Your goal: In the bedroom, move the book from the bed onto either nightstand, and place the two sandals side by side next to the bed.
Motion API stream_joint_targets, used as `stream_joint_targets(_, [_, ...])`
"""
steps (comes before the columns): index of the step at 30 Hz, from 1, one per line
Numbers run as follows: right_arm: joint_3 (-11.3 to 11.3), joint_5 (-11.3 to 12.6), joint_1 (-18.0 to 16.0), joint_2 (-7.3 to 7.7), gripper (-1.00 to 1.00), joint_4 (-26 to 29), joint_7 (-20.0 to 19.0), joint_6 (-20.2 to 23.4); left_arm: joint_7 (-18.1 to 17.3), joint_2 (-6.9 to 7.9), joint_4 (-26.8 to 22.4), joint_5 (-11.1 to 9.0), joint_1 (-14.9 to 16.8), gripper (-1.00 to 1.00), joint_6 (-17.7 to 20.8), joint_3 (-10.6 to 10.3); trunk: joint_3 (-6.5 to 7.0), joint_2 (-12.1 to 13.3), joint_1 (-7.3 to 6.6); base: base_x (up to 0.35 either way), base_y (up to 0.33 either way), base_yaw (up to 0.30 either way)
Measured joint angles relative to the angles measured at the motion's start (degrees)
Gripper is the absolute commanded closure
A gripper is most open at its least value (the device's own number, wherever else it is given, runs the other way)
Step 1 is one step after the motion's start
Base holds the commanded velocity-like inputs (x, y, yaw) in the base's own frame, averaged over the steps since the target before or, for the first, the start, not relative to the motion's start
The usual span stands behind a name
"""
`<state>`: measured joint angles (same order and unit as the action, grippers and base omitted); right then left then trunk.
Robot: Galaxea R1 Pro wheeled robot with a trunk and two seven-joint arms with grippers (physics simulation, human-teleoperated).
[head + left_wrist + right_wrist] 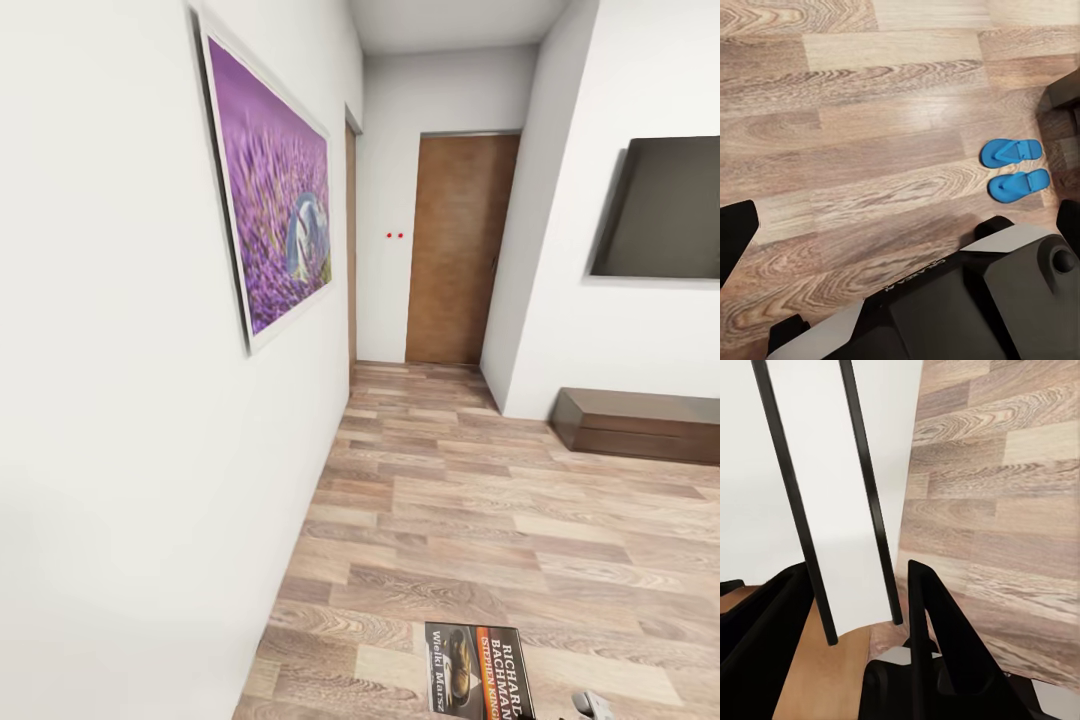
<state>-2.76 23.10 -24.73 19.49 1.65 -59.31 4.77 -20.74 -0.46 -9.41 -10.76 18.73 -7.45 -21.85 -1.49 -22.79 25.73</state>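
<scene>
The book (478, 670) is at the bottom edge of the head view, a bit right of the middle. It looks like it is up above the wood floor (450, 500), not lying on it. It is thick. Its cover has a dark grey picture, and an orange band with white letters runs along one side.

A book like this is likely light. It is thick, so it will hardly bend, and its smooth cover could slip. A good place to grab it would be across one edge, with one finger on the front and one on the back. A firm squeeze should not hurt it.

The right gripper (855, 645) has two dark fingers (937, 645) with something thick and white with dark covers between them. That may be the book, but it is not clear if the jaws are squeezing it.

The left gripper (902, 225) has its jaws wide apart with nothing in them. Below it, two bright blue sandals (1014, 166) lie flat on the floor, side by side and almost touching. They are thin and likely soft and light.

In the head view a purple picture (275, 200) hangs on the wall at the upper left. A brown door (460, 250) stands at the far end.
</scene>
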Motion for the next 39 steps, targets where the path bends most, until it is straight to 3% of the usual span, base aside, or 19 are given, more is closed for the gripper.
stream_joint_targets(14, [0.02,0.01,-0.01,0.00,1.00,-0.01,-0.02,-0.01,0.00,0.00,0.00,0.00,0.00,-1.00,-0.04,0.00,0.00,0.01,0.02,0.096,0.070,-0.006])
stream_joint_targets(24, [0.00,0.00,0.00,0.00,1.00,0.01,-0.01,0.00,0.00,0.00,0.00,0.00,0.00,-1.00,-0.01,0.00,0.11,0.01,0.01,0.016,0.004,-0.154])
stream_joint_targets(39, [0.05,0.00,-0.01,0.00,1.00,-0.03,-0.01,0.00,0.00,0.00,0.00,-0.01,0.00,-1.00,0.04,-0.01,0.13,0.01,0.00,0.266,0.033,-0.010])
